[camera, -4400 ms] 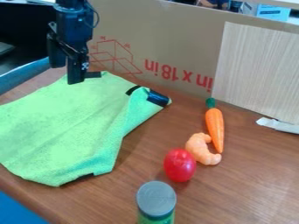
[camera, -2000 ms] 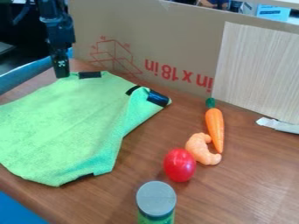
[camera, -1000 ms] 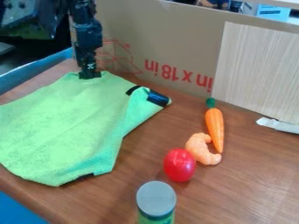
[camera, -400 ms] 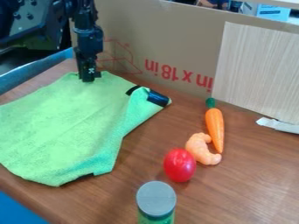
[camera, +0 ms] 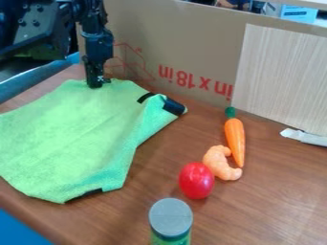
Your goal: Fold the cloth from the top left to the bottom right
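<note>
Nearest you, at the bottom of the frame, the grey-lidded container (camera: 171, 219) stands where it was, with the red toy tomato (camera: 197, 180), toy shrimp (camera: 220, 163) and toy carrot (camera: 235, 139) beyond it, all unmoved and clear of the cloth. The green microfiber cloth (camera: 64, 139) covers the left half of the frame; at its lower hem, slightly more of the black patch (camera: 86, 195) now shows. Its long axis slants from lower left to upper right, the left end cut off by the frame, and its right side is turned over into a narrow flap that ends at the dark patch (camera: 174, 106) near the centre.

At the upper left, your gripper (camera: 94, 85) has come down to the cloth, and the far hem has changed shape with it, bunching and spreading to either side. That looks like a pinch: its fingers seem pressed together on the hem. So the grasp appears made, but the fold itself is still ahead: lift, then carry this edge toward the lower right, watching for slip.
</note>
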Available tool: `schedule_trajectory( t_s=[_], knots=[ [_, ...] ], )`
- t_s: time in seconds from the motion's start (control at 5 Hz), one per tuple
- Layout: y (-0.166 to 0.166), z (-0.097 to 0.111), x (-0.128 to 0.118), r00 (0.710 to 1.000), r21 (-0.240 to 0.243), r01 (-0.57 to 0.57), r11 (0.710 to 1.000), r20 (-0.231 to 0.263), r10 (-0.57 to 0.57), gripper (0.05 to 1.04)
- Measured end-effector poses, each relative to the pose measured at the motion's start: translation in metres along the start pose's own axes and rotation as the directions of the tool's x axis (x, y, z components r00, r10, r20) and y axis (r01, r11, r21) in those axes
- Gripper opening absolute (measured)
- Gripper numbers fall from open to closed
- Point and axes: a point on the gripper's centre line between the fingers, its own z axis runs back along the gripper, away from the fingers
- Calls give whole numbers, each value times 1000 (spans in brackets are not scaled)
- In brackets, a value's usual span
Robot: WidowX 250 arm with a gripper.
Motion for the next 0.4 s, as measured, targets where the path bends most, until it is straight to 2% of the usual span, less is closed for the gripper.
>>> schedule_trajectory(
  t_s=[0.2, 0.4],
  knots=[
    [0, -1, 0, 1000, 0, 1, 1000, 7, -1, 104],
    [-4, -1, -2, 999, -17, 7, 1000, 33, -7, 68]
  ],
)
